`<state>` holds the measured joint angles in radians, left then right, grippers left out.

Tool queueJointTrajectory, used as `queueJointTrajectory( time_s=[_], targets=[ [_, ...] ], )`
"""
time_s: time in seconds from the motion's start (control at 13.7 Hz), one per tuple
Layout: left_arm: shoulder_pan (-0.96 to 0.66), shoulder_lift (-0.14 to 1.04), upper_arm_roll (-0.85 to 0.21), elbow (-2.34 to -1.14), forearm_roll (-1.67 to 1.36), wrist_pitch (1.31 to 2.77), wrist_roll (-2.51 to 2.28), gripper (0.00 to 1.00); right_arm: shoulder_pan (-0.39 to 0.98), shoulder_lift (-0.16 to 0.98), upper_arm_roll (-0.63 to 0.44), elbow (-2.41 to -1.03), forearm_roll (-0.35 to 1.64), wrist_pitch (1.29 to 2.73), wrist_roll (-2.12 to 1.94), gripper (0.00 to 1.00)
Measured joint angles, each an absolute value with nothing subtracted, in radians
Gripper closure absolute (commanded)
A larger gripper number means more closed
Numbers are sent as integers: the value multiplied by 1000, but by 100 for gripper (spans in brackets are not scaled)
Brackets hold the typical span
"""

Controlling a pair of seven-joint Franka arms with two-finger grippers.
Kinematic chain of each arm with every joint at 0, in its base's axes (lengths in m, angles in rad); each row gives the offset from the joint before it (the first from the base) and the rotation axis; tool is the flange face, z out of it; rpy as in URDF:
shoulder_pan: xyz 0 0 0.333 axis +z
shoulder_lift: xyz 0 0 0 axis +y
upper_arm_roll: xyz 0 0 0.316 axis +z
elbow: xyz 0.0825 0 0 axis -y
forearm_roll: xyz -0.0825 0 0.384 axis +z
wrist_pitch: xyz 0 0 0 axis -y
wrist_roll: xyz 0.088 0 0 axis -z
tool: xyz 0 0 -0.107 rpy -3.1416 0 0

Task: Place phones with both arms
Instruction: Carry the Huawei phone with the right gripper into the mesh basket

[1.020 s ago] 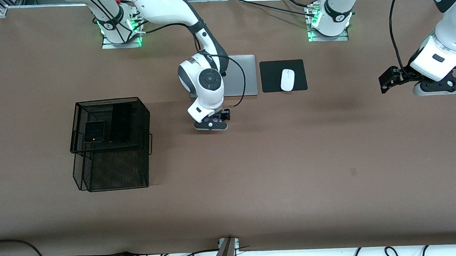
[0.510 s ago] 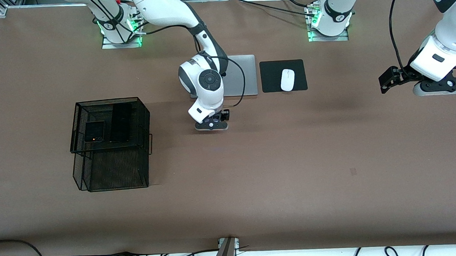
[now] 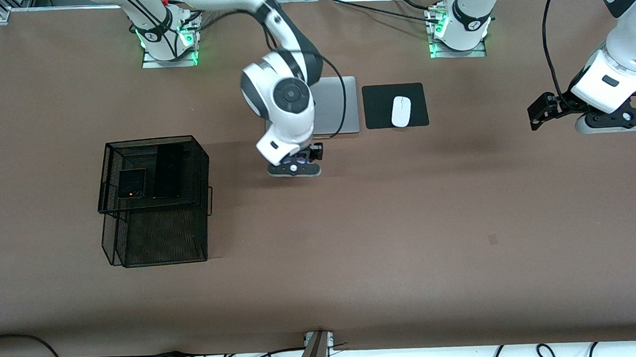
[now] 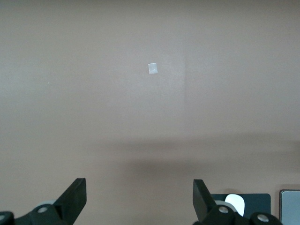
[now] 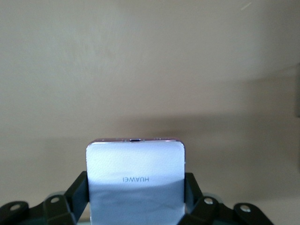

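Lavender-white phone (image 5: 135,180) sat pinched between the right gripper (image 3: 294,169) jaws above the surface (image 3: 353,225), likely bound for the mesh basket (image 3: 111,156); left gripper (image 4: 139,199) waited open.

High front camera faces robots across table (image 3: 355,263); wrist cameras look down, close, sharing tabletop.

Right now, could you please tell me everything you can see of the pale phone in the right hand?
The pale phone is small and squarish, lavender-white, with rounded corners, a matte back printed HUAWEI and a thin pinkish edge. It looks closed and undamaged. The right hand is shut on it, one black finger on each side edge, holding it flat above the bare brown table, close to the laptop. Nothing else touches it. In the front view only a sliver shows under the hand.
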<state>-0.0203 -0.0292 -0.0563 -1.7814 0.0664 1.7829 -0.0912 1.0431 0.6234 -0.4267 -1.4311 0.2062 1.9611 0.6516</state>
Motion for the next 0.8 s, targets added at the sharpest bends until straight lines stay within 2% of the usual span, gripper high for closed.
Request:
queueJointTrajectory(
  time_s=[0.22, 0.8],
  targets=[
    [-21, -29, -57, -1781, 66, 1783, -91, 0, 972, 574, -499, -1384, 206, 1845, 554, 80],
    [-22, -29, -57, -1782, 66, 1783, -91, 0, 537, 628, -512, -1320, 209, 1848, 81, 80]
  ],
)
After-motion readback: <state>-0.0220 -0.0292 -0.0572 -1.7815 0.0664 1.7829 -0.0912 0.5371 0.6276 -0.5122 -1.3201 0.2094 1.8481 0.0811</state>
